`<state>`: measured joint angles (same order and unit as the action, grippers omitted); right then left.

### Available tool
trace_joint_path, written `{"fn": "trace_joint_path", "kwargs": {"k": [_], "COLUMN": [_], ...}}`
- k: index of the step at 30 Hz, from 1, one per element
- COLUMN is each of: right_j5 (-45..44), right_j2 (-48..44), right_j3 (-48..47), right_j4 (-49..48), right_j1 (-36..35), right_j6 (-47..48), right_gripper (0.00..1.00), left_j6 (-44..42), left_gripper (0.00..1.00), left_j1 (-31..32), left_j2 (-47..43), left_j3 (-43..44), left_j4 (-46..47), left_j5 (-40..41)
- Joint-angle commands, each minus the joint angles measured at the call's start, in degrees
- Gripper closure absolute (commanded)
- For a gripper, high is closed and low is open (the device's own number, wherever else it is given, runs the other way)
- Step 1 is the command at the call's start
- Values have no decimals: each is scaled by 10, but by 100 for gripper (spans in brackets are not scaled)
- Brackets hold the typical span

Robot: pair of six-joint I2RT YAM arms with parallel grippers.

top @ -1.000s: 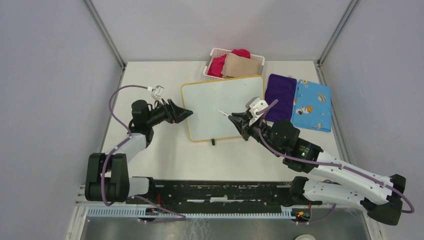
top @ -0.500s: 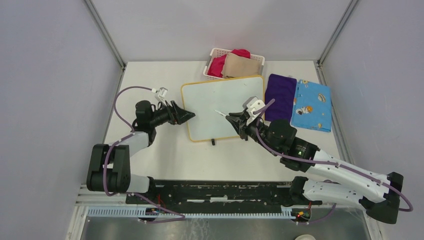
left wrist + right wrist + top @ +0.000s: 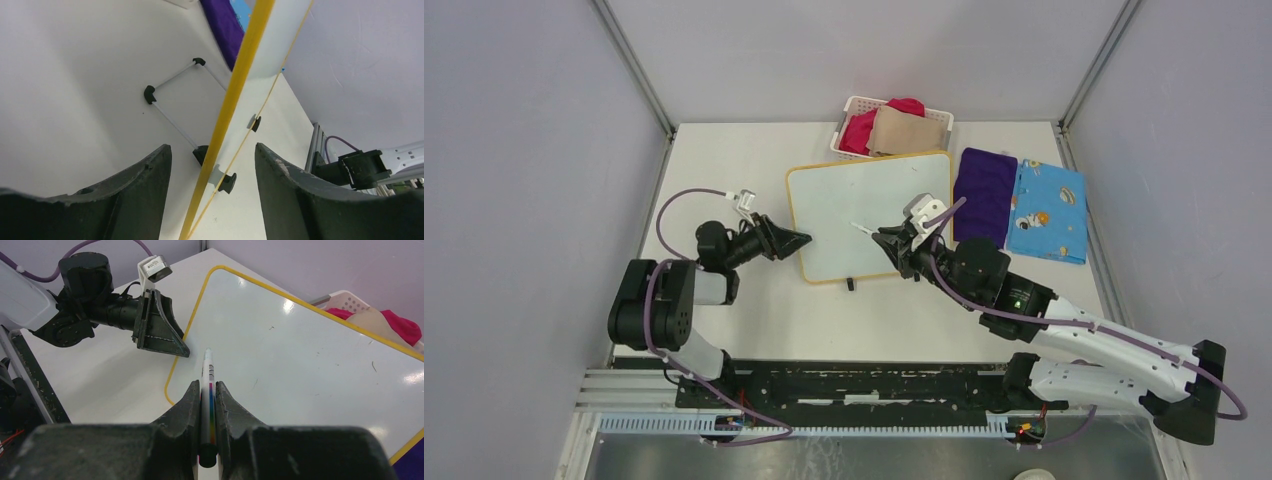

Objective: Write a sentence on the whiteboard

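Observation:
The whiteboard (image 3: 869, 200), white with a yellow-orange frame, stands propped up mid-table. Its face is blank, so the sentence is not in view. My left gripper (image 3: 804, 240) is at the board's left edge. In the left wrist view its fingers (image 3: 150, 170) stand apart on either side of the yellow frame (image 3: 240, 75), open and not touching it. My right gripper (image 3: 207, 384) is shut on a white marker (image 3: 208, 365) with a rainbow stripe. The marker's tip (image 3: 854, 226) hovers over the board's lower left part, close to the left gripper.
A white slotted basket (image 3: 856, 101) holding red and tan cloths sits just behind the board. A purple cloth (image 3: 984, 195) and a blue patterned cloth (image 3: 1046, 210) lie to the board's right. Black board feet (image 3: 227, 182) show at its near edge. A metal rail (image 3: 864, 385) runs along the table's front.
My left gripper has shifted slightly nearer along the board's left edge and its jaws have narrowed. My right gripper has carried the marker a little to the left over the board.

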<state>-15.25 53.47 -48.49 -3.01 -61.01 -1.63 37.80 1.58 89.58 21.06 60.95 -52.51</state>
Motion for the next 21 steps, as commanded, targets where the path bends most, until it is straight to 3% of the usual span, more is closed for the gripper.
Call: {"fn": "trace_joint_path", "kwargs": {"k": [1, 9, 21], "right_j5": [1, 5, 2], "right_j2": [3, 10, 25], "right_j3": [-11, -12, -13], "right_j4": [-30, -31, -36], "right_j1": [-2, -2, -2], "right_j6": [-3, -4, -3], "right_gripper": [100, 100, 100], "left_j6": [56, 136, 135], "left_gripper": [33, 39, 47], "left_j1": [-4, -3, 7], "left_j2": [22, 100, 138], "left_j3": [0, 14, 27], "left_j4": [167, 302, 305], "left_j5": [-28, -57, -73]}}
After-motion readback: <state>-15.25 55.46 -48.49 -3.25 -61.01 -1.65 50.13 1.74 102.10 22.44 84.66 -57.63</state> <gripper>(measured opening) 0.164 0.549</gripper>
